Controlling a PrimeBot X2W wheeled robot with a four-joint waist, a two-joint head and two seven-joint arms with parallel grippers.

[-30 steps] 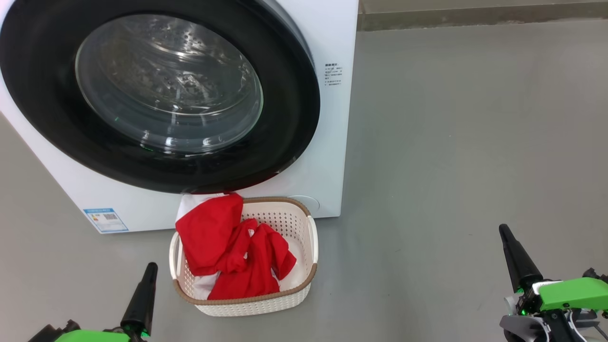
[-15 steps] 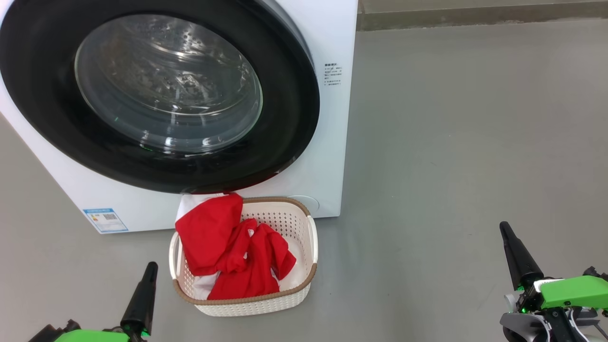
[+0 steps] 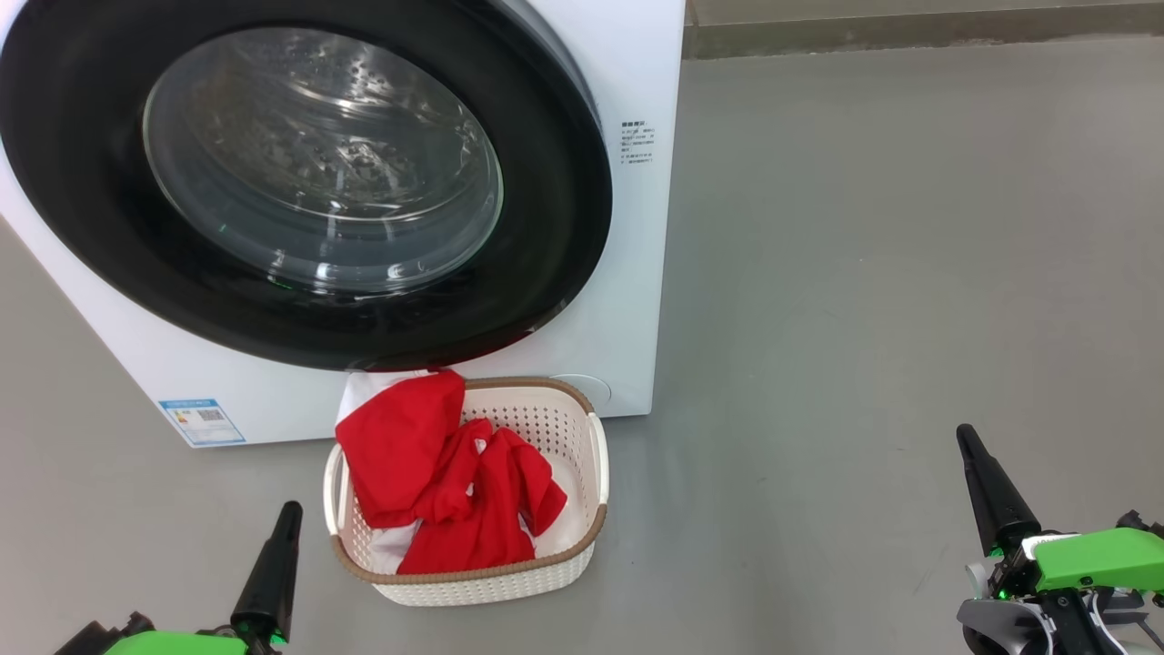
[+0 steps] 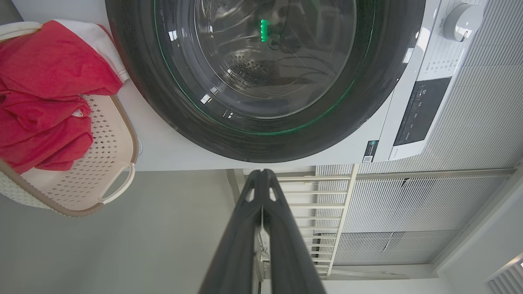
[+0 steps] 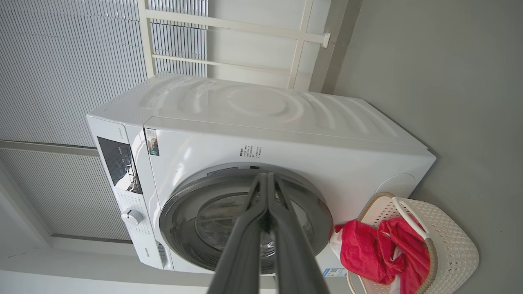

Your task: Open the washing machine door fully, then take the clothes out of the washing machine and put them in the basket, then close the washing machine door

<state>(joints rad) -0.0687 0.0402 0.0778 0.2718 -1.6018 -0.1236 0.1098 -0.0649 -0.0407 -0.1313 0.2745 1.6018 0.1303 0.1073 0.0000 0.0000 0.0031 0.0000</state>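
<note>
You are viewing both arms parked low and wide, nearest the robot. The left gripper (image 3: 287,518) is pointing up with its two fingers pressing together and carrying nothing. The right gripper (image 3: 966,441) is doing the same, well off to the other side. Judged from this spacing, the arms are leaving the work zone between them free. Just beyond the left gripper, the basket (image 3: 491,587) is sitting on the grey floor (image 3: 864,273), tucked against the foot of the washing machine (image 3: 627,300), most likely to keep the transfer from the drum short. The clothes (image 3: 436,482) are lying heaped in the basket's left half, with one red and white fold draping over the far rim and leaning on the white front panel just below the washing machine door (image 3: 555,209). The door is appearing to sit flush against the front panel, and the drum behind the glass is showing no fabric. The task is reading as complete.
</note>
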